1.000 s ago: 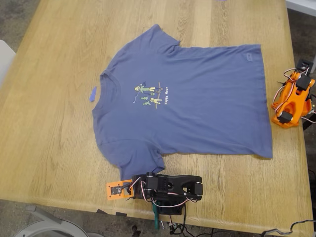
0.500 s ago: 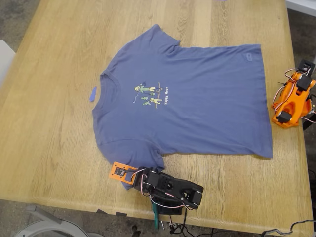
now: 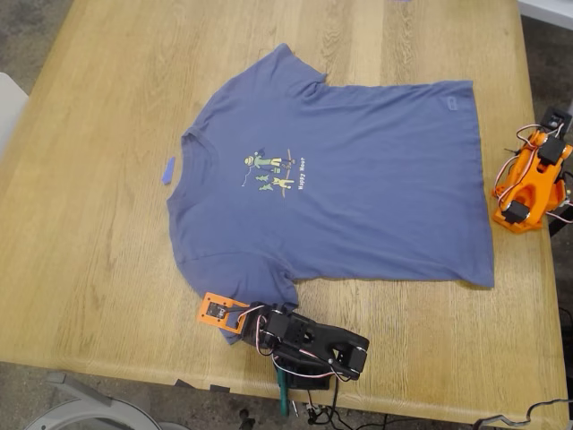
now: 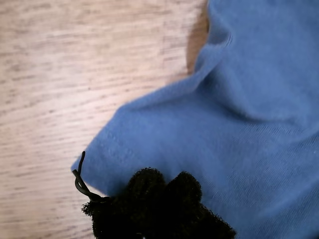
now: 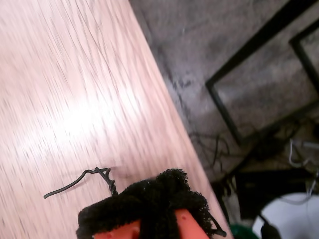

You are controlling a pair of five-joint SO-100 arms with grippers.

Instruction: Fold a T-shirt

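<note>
Wooden table [image 3: 98, 224] carries the slate-blue cotton T-shirt [image 3: 358, 197], spread flat. My first claw [image 4: 159, 186], pads together, rests on its near sleeve; grasping comes next. My second claw [image 5: 157, 199]: state unclear.

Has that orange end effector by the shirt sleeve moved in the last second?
Yes. My first end effector swung from the bare table onto the T-shirt sleeve.
</note>
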